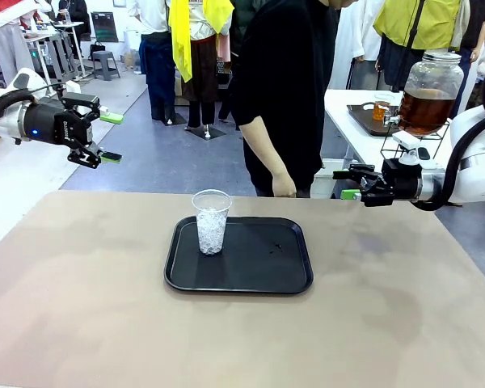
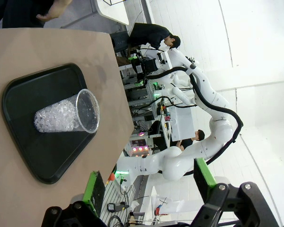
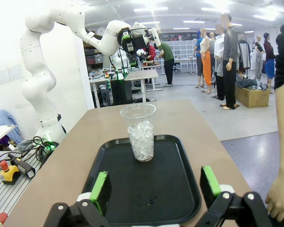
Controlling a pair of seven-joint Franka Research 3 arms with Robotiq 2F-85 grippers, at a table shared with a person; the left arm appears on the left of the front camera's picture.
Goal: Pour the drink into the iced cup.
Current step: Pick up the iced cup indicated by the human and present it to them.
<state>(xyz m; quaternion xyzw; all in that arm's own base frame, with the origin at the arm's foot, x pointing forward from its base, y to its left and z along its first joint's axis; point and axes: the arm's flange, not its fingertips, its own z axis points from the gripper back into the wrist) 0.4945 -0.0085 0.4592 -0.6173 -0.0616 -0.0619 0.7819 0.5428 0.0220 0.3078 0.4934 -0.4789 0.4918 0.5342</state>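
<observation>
A clear plastic cup point(image 1: 211, 221) half full of ice stands upright on the left part of a black tray point(image 1: 263, 263) at the table's middle. The drink point(image 1: 424, 111), amber-brown, fills a glass dispenser jar point(image 1: 431, 77) with a spigot on a side table at the far right. My left gripper point(image 1: 111, 137) hangs open in the air off the table's far left. Beyond the table's far right edge my right gripper point(image 1: 345, 183) is open too. The left wrist view shows the cup point(image 2: 66, 115) and tray point(image 2: 33, 156) beyond its empty gripper point(image 2: 150, 184). In the right wrist view the cup point(image 3: 141, 132) stands ahead of its empty gripper point(image 3: 155, 185).
A person in black stands at the table's far edge, one hand point(image 1: 284, 187) hanging just behind the tray. That hand point(image 3: 279, 198) is close to my right gripper. A few small drops point(image 1: 279, 246) lie on the tray. Brown tabletop point(image 1: 105, 323) surrounds the tray.
</observation>
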